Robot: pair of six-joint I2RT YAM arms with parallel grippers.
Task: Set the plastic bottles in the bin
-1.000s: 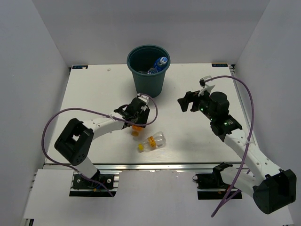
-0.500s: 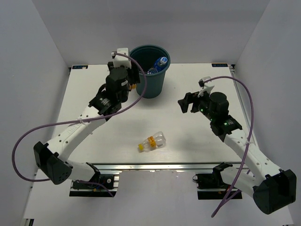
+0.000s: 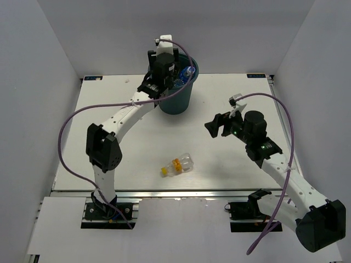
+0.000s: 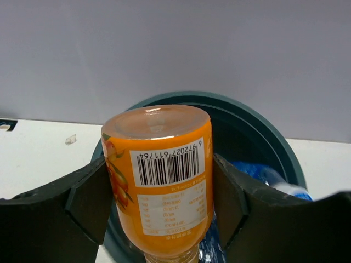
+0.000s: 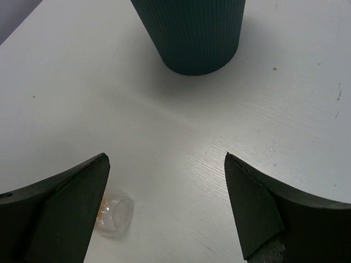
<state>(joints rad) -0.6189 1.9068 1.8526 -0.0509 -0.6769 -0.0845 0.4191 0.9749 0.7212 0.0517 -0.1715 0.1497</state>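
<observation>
blocked: bin (image 3: 179, 102) at table (image 3: 137, 167) far edge, left arm (image 3: 129, 114) over left half, clear bottle (image 3: 180, 164) by near edge | free: both far corners

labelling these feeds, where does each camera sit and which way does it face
Top external: above and behind the bases, looking down on the table; left arm and right arm show.
Left wrist: faces the bin mouth; the left gripper clamps an orange bottle.
Right wrist: angled down at the table; the right gripper shows, open.
Shared: all see the bin.
</observation>
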